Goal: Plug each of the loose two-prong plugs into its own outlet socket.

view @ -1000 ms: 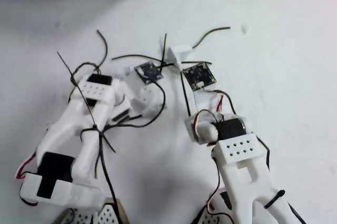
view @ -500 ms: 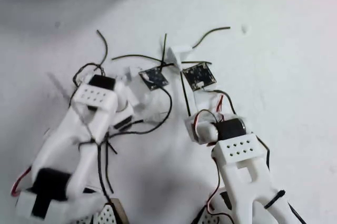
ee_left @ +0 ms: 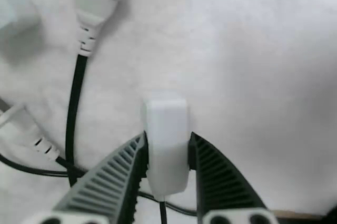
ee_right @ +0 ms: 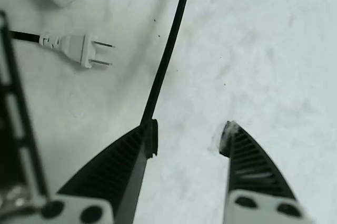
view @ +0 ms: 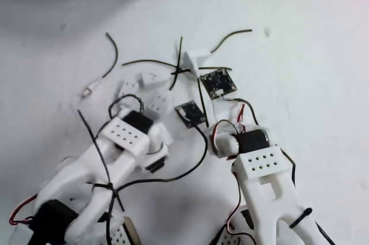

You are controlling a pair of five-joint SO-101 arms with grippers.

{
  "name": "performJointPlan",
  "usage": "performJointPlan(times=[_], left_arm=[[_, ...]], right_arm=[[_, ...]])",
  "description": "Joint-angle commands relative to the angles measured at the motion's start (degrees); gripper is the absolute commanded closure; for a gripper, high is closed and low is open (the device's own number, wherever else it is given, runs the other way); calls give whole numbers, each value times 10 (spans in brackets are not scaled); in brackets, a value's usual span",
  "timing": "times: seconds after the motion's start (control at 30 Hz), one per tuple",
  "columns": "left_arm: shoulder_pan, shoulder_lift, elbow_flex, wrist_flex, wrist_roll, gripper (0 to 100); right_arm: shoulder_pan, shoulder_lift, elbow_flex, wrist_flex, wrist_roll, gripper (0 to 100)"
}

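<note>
Left tool (ee_left: 167, 138): pinching a white corded block (ee_left: 166, 118).
Right tool (ee_right: 188, 128): spread over worktop (ee_right: 263, 50).
Loose plug (ee_right: 79, 50): ahead of right tool, lying crosswise.

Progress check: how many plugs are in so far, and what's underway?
Nothing looks plugged in yet. A two-prong plug by the open right gripper lies loose, prongs bare; a corded plug ahead of the left gripper lies loose too. In hand: the left gripper is shut on a white block with a cord; plug or socket, I cannot tell. Every mating remains.
</note>
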Motion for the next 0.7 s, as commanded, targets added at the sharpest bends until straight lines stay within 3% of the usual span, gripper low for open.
performJointPlan(times=[0.0, 0.1, 0.67], left_arm=[[3, -23, 40, -55, 12, 882], [-2, -23, 55, -69, 24, 789], [-190, -22, -37, -97, -107, 789]], right_arm=[[-1, -9, -3, -8, 2, 800], [-2, -9, -3, -8, 2, 800], [-3, -9, -3, -8, 2, 800]])
